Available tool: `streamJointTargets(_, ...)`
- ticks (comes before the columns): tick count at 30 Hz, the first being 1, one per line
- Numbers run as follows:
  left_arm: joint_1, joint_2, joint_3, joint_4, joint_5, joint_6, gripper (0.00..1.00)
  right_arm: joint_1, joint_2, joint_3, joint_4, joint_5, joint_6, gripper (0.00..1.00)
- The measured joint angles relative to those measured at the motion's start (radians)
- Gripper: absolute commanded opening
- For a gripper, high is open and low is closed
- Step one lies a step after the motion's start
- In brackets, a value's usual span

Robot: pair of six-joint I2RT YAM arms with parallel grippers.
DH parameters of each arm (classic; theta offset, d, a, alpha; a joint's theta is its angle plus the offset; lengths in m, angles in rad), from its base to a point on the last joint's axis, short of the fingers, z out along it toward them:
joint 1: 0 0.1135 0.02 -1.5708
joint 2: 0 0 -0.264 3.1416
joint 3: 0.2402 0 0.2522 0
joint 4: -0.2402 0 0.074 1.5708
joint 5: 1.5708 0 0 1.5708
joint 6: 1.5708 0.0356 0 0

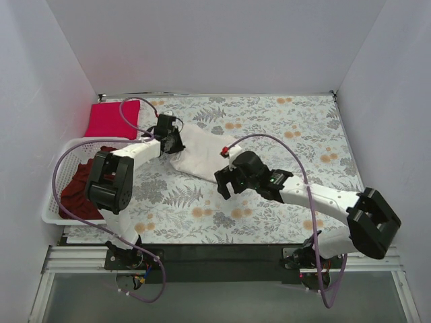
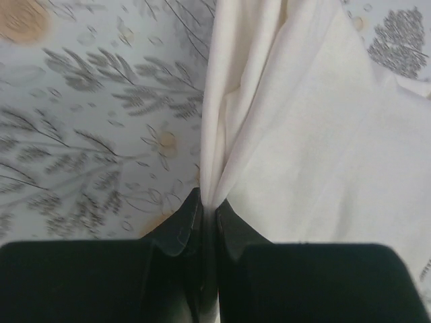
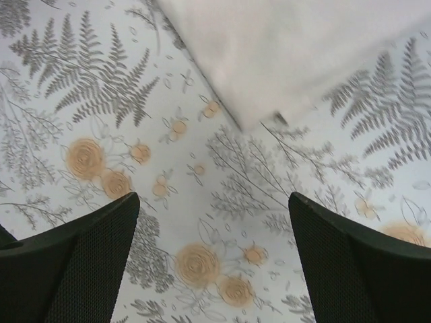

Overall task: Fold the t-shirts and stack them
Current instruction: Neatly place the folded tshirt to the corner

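Observation:
The cream-white t-shirt (image 1: 201, 153) lies partly folded on the floral table cloth (image 1: 283, 128), left of the middle. My left gripper (image 1: 172, 142) is at its left edge. In the left wrist view this gripper (image 2: 209, 202) is shut on a pinched fold of the cream-white t-shirt (image 2: 303, 134). My right gripper (image 1: 226, 182) hovers just off the shirt's near right corner. Its jaws (image 3: 214, 202) stand wide open over bare cloth, with the shirt corner (image 3: 283, 54) ahead of them. A folded crimson-pink t-shirt (image 1: 111, 120) lies at the back left. The dark maroon t-shirt (image 1: 81, 192) is bunched in the basket.
A white lattice basket (image 1: 49, 202) stands at the left edge of the table, beside the left arm. White walls close in the table on three sides. Purple cables loop over both arms.

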Motion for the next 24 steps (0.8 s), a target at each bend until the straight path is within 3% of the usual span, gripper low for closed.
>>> streamJointTargets(11,0.126,0.199,0.353,-0.116,-0.185,0.335,0.00,-0.152,-0.258,-0.219,-0.155,0.048,0.037,0.98)
streamJointTargets(24,0.281,0.302,0.649,-0.145,-0.274,0.579,0.00,-0.184,-0.185,-0.199,-0.227,0.032,0.039,0.98)
